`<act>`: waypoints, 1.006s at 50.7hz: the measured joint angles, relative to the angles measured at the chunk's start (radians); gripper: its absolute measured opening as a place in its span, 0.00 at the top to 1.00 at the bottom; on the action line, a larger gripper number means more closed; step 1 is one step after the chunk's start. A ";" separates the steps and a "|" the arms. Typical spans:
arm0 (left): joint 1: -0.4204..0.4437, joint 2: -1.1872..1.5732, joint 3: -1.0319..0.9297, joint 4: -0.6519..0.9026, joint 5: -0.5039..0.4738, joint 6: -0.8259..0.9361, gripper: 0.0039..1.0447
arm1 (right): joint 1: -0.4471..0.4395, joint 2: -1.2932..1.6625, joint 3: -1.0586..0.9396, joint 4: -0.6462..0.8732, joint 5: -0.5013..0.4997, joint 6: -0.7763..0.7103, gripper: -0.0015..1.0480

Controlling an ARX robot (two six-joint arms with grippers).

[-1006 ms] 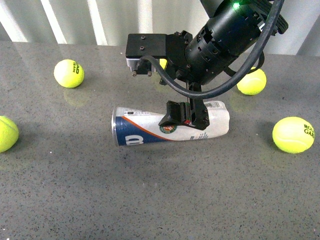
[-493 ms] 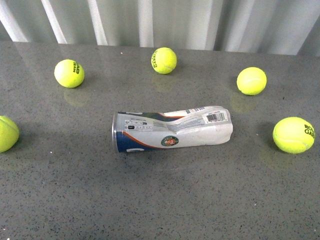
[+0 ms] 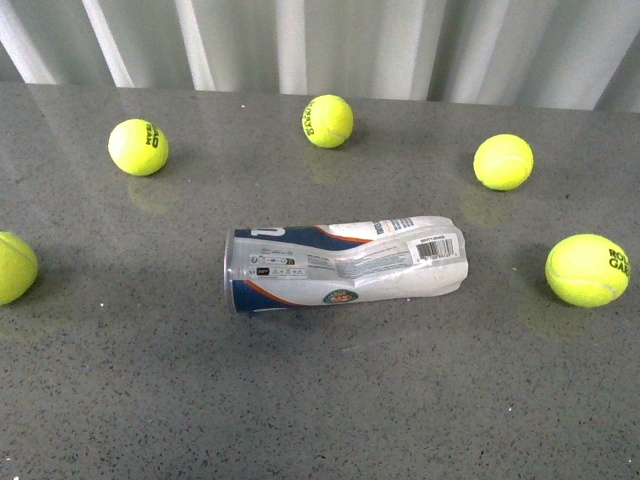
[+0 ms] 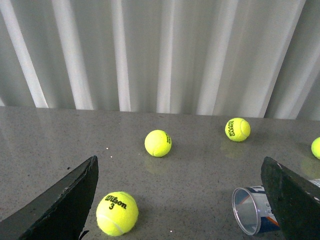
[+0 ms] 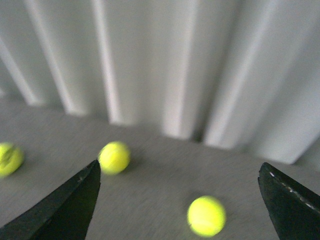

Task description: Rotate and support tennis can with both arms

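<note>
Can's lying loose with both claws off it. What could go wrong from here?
The tennis can lies on its side on the table, free of the left claw and right claw, so a nudge may roll it. Its middle is crumpled; a pinch there could crush it further or slip. The tennis ball near its right end could get knocked on approach.

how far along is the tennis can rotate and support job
Done: the tennis can has rolled since a second ago; its round logo now sits near the underside, barcode up. In hand: nothing; it lies unheld on the table, no arm in the front view, and the left gripper and right gripper show fingers spread open. Left: both arms must return to support it.
</note>
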 joint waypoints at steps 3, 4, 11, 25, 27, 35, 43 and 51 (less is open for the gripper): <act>0.000 0.000 0.000 0.000 0.000 0.000 0.06 | -0.004 -0.016 -0.089 0.172 0.123 0.009 0.23; 0.000 0.000 0.000 0.000 0.000 0.000 0.06 | -0.009 -0.029 -0.120 0.215 0.136 0.011 0.26; 0.000 0.000 0.000 0.000 0.000 0.000 0.06 | -0.060 -0.141 -0.299 0.342 0.117 0.018 0.49; 0.000 0.000 0.000 0.000 0.000 0.000 0.06 | -0.138 -0.322 -0.546 0.386 0.036 0.020 0.97; 0.000 0.000 0.000 0.000 0.000 0.000 0.06 | -0.145 -0.341 -0.564 0.386 0.031 0.021 0.97; 0.000 0.000 0.000 0.000 0.000 0.000 0.06 | -0.175 -0.425 -0.638 0.377 0.010 0.021 0.97; 0.000 0.000 0.000 0.000 0.000 0.000 0.06 | -0.194 -0.503 -0.691 0.352 -0.016 0.021 0.97; 0.000 0.000 0.000 0.000 0.000 0.000 0.06 | -0.261 -0.584 -0.733 0.310 -0.088 0.021 0.97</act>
